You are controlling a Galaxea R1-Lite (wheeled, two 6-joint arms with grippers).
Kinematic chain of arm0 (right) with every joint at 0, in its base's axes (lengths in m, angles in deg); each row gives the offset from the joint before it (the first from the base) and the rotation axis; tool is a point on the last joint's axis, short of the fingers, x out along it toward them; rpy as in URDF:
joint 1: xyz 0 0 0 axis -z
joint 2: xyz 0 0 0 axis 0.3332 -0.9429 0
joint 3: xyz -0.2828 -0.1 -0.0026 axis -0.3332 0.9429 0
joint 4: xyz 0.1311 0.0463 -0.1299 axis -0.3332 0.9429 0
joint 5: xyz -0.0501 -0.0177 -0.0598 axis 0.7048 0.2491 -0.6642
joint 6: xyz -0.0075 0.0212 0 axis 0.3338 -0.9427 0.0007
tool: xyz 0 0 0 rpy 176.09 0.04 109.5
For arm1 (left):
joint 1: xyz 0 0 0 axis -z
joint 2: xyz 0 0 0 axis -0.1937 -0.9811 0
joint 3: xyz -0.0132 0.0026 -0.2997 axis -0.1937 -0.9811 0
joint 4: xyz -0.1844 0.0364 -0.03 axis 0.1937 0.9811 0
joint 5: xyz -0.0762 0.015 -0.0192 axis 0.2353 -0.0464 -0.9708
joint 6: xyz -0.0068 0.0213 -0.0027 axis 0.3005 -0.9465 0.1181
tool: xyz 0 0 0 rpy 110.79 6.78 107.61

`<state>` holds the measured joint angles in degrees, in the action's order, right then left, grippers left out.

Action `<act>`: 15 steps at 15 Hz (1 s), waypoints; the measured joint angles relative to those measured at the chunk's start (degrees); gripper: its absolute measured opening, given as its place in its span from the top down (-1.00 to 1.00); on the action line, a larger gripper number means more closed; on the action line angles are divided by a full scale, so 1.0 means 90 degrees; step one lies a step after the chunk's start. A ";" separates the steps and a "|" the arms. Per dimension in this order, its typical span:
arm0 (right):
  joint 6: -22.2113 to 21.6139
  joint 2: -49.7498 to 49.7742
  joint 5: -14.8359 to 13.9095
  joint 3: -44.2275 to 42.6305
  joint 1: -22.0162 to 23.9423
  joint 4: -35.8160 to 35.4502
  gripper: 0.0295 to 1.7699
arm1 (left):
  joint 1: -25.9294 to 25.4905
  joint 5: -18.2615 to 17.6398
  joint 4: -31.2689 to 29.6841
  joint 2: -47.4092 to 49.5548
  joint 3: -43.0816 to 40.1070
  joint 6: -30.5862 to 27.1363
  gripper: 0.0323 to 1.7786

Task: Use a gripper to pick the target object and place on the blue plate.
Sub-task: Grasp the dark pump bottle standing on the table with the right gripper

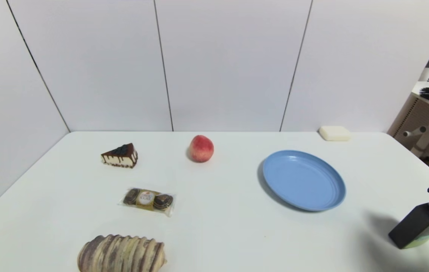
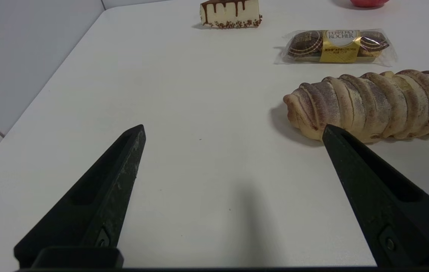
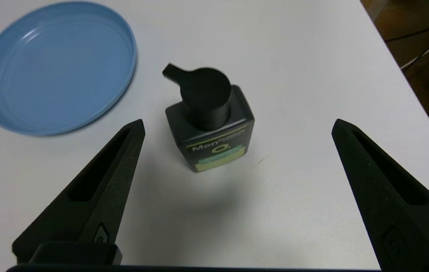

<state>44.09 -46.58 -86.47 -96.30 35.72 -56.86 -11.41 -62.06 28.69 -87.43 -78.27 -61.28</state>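
A small black pump-dispenser bottle with a green-and-white label stands upright at the table's near right edge. The light-blue plate lies to its left, a short gap away. My right gripper is open above the table, its jaws spread wide; the bottle stands just beyond the fingertips, nearer one finger, untouched. My left gripper is open over bare table at the near left, holding nothing. Neither gripper shows in the head view.
A ridged bread loaf lies by the left gripper's finger. Beyond it lie wrapped chocolates, a cake slice, a red peach and a white bar. The table's right edge runs close to the bottle.
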 joint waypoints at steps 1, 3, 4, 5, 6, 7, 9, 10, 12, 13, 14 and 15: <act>0.0000 0.0098 0.0003 0.0123 -0.0019 -0.0005 -0.93 | 0.0000 0.0000 0.0000 0.0000 0.0000 0.0000 -0.90; -0.0003 0.0275 -0.0004 0.0337 -0.0104 -0.0015 -0.93 | 0.0000 0.0000 0.0000 0.0000 0.0000 0.0000 -0.90; 0.0003 0.0359 -0.0007 0.0450 -0.0148 -0.0015 -0.93 | 0.0000 -0.0001 0.0000 0.0000 0.0000 -0.0001 -0.90; 0.0008 0.0454 -0.0009 0.0570 -0.0187 -0.0027 -0.93 | 0.0000 0.0000 0.0000 0.0000 0.0000 0.0000 -0.90; 0.0018 0.0539 -0.0009 0.0696 -0.0211 -0.0066 -0.93 | 0.0000 -0.0001 0.0000 0.0000 0.0000 0.0000 -0.90; 0.0057 0.0624 -0.0007 0.0843 -0.0228 -0.0115 -0.93 | 0.0000 0.0000 0.0000 0.0000 0.0000 0.0000 -0.90; 0.0154 0.0817 -0.0007 0.1189 -0.0248 -0.0251 -0.93 | 0.0000 0.0000 0.0000 0.0000 0.0000 -0.0001 -0.90; 0.0167 0.0897 -0.0004 0.1336 -0.0283 -0.0305 -0.93 | 0.0000 0.0000 0.0000 0.0000 0.0000 0.0000 -0.90; 0.0179 0.0996 -0.0001 0.1562 -0.0366 -0.0404 -0.93 | 0.0000 -0.0004 0.0000 0.0000 0.0000 0.0000 -0.90; 0.0182 0.0998 -0.0001 0.1623 -0.0410 -0.0467 -0.93 | 0.0000 0.0000 0.0000 0.0000 0.0000 0.0000 -0.90; 0.0191 0.0964 0.0000 0.1673 -0.0439 -0.0562 -0.93 | 0.0000 -0.0001 0.0000 0.0000 0.0000 0.0000 -0.90; 0.0200 0.0909 -0.0001 0.1724 -0.0473 -0.0679 -0.93 | 0.0000 0.0000 -0.0001 0.0000 0.0000 0.0003 -0.90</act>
<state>45.89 -38.40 -86.48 -80.78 31.47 -62.97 -11.41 -62.06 28.68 -87.43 -78.27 -61.26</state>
